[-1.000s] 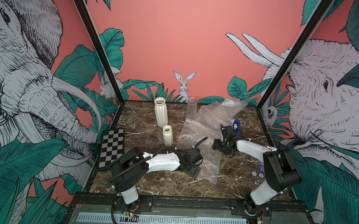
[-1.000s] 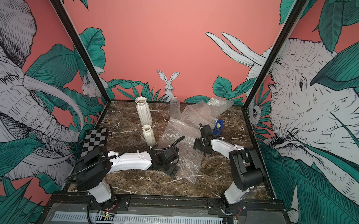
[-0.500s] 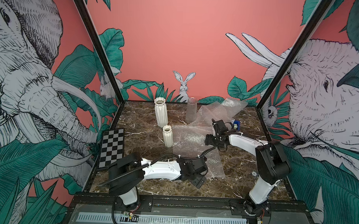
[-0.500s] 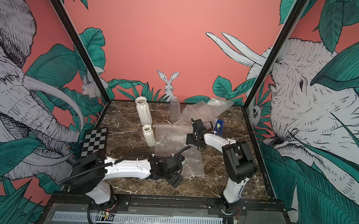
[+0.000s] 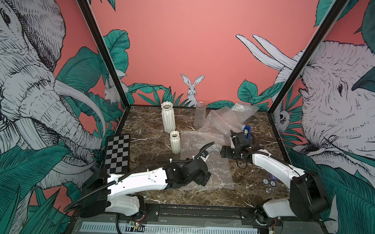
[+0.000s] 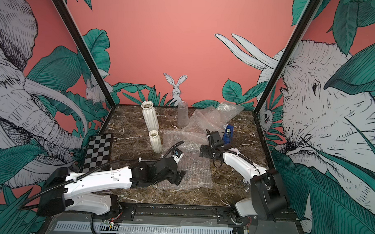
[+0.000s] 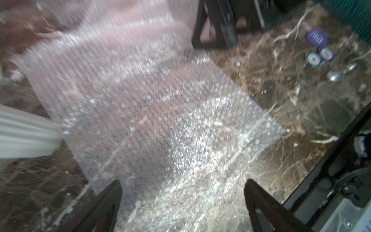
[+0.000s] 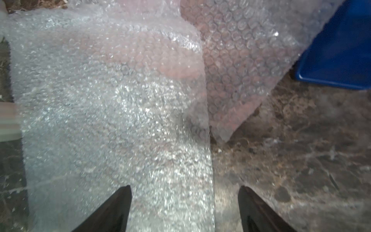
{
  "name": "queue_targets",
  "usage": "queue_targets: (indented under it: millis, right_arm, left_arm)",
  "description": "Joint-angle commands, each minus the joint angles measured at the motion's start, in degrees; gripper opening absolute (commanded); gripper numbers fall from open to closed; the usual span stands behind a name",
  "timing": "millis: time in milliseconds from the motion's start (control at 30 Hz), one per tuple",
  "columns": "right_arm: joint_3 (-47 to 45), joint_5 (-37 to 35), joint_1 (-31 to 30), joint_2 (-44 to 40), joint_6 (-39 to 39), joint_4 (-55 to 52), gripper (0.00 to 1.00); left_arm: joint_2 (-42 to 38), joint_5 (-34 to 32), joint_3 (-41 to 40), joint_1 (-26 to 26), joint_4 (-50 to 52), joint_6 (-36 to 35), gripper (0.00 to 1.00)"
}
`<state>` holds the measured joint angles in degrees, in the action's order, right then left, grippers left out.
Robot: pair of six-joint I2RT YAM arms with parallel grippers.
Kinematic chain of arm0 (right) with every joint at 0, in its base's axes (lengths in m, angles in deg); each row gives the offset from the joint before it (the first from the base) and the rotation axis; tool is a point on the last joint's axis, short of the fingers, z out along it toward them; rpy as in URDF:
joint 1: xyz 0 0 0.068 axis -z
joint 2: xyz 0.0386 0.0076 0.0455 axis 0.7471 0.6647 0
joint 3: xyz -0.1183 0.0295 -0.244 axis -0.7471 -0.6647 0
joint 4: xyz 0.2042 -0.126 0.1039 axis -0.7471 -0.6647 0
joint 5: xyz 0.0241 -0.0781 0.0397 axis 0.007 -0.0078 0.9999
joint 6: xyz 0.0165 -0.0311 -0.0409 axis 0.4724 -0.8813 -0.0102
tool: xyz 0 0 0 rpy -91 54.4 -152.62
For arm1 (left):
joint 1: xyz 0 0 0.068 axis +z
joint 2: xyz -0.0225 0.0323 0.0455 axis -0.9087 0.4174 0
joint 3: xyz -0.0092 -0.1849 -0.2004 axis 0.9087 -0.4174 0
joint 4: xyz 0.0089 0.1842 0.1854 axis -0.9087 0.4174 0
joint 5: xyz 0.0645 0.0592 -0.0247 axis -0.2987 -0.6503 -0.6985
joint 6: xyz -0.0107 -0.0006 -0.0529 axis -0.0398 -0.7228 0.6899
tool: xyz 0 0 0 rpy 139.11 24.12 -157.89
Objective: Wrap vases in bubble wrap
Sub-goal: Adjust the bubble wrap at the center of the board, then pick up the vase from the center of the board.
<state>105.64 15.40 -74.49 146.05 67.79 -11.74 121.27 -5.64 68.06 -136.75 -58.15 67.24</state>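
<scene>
**Sheet down, both grippers let go**

A second ago the translucent rectangular bubble-wrap sheet [image 5: 219,170] lay rumpled between the two arms. Now it lies spread flat on the brown marble table [image 5: 151,146], and both arms are still over it. The left gripper [image 7: 182,181] sits low over the sheet's near end, jaws spread wide with nothing between them but the wrap beneath. The right gripper [image 8: 184,187] is over the sheet's right edge, jaws likewise wide apart and empty.

So where are the vases? All three stand upright and bare. The short white ribbed ceramic vase [image 5: 175,142] is just beside the sheet's left edge; whether it touches, we cannot tell. Behind it comes the tall white ribbed ceramic vase [image 5: 168,118]. The clear glass cylinder vase [image 5: 199,115] is near the back wall, beside the heap of spare bubble wrap [image 5: 229,119]. The blue tape dispenser [image 5: 246,132] waits just behind the right gripper.

We read this as laying-out done and wrapping not begun. The next move, we judge, calls for a vase on the sheet, and the short one is closest, on the left arm's side. It wants a firm grip on the ribbed body, a gentle lay-down across one end, and care not to drag the light sheet askew.
</scene>
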Motion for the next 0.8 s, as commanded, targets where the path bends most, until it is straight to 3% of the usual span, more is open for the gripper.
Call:
queue_targets:
  millis: [0,167,300,400,600,767]
  right_arm:
    - [-2.35,-0.79,-1.8,-5.34,-0.68,-0.48,0.85]
    - [-5.38,-1.43,-8.1,-11.61,-2.6,6.38,0.86]
    - [-6.38,1.32,-11.98,-11.03,-3.36,17.28,0.87]
    - [-6.18,0.42,-16.34,-8.95,-7.05,26.77,0.88]
    - [-2.79,-0.21,-21.72,1.12,-16.2,42.57,0.9]
    - [0.53,0.9,-24.93,9.75,-24.6,52.35,0.96]
  left_arm:
    - [-4.04,-6.27,4.28,1.63,5.13,-3.16,0.99]
    - [-16.23,-4.02,4.87,9.75,5.12,-4.63,0.99]
    - [-21.07,-13.12,6.08,12.33,10.11,-8.64,0.99]
    - [-24.79,-15.59,3.41,14.13,8.25,-11.9,0.99]
    - [-26.58,-3.87,1.9,30.61,12.49,-8.81,0.99]
    - [-26.72,-1.7,-0.61,40.06,13.89,-6.99,1.0]
